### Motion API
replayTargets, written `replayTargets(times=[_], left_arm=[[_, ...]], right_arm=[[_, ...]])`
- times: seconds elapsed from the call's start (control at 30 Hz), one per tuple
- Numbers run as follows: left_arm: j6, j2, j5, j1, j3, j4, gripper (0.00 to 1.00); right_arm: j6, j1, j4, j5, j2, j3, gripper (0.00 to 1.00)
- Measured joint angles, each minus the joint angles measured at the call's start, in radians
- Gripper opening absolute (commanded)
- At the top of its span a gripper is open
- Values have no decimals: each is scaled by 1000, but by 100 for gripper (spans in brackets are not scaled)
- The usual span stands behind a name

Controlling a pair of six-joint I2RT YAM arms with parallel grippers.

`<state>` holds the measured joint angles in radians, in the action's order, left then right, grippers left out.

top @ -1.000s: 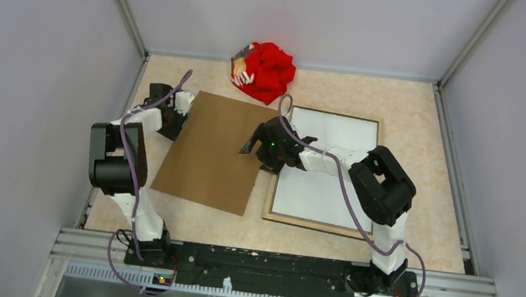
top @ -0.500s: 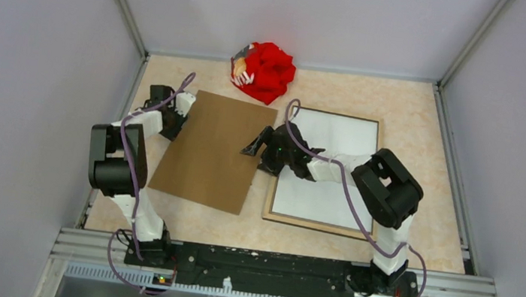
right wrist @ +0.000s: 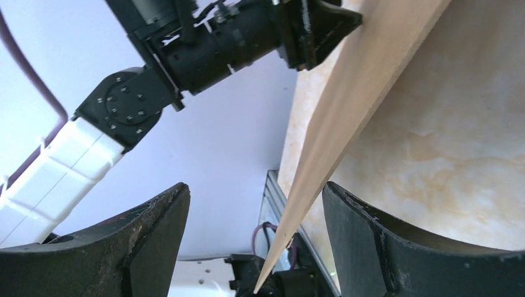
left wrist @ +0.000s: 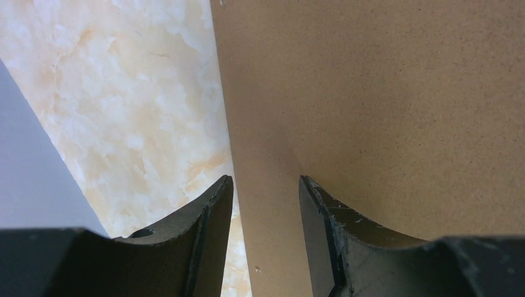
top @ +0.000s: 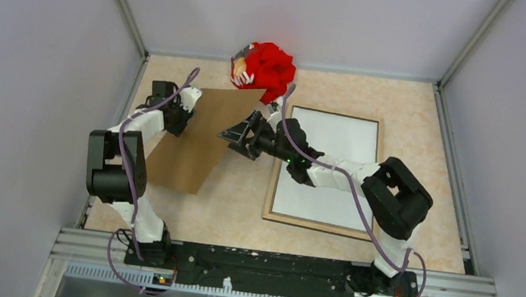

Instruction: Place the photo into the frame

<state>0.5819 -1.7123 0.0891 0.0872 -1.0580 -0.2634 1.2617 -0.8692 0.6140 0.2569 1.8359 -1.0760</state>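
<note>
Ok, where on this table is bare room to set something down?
Bare table between the tilted photo and the frame, the near strip, and right of the frame. Crowded far left: left claw and right claw at the photo, red cloth behind.

The printed side of the photo (top: 196, 140) is turned away from every camera; only its brown back shows. In the left wrist view the photo runs out of the picture at the top and right. The fingers (left wrist: 207, 229) of the left gripper (left wrist: 265, 185) are on either side of the photo's left edge, but it cannot be told if they press on it. In the right wrist view it shows only edge-on. From above, the right arm (top: 318, 169) covers part of the left side of the frame (top: 337, 135). A small pale and orange thing (top: 240, 76) in the red cloth (top: 274, 66) is too small to name.
</note>
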Motion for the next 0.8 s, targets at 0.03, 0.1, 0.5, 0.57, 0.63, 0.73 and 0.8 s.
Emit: replayTargets(times=[0.03,0.1,0.5,0.57,0.63,0.73,0.8], left_arm=[[0,2,3,0,0,-1,52],[0,4,13,0,-2,-1,52],[-17,6,134,-4,-50,-87,51],[-22,7,154,-10,-61,-107,51],[-29,14,169,-13,-67,-118,50],[-39,32,206,-27,-68,-147,50],[-38,35,204,-36,-66,-154,50]], right_arm=[[2,-4,8,7,0,-5,77],[12,-9,30,18,0,-7,77],[78,-24,147,89,125,-101,76],[67,-26,135,93,135,-135,68],[49,-27,110,91,135,-174,56],[31,-27,73,77,126,-195,44],[30,-27,36,73,106,-190,41]])
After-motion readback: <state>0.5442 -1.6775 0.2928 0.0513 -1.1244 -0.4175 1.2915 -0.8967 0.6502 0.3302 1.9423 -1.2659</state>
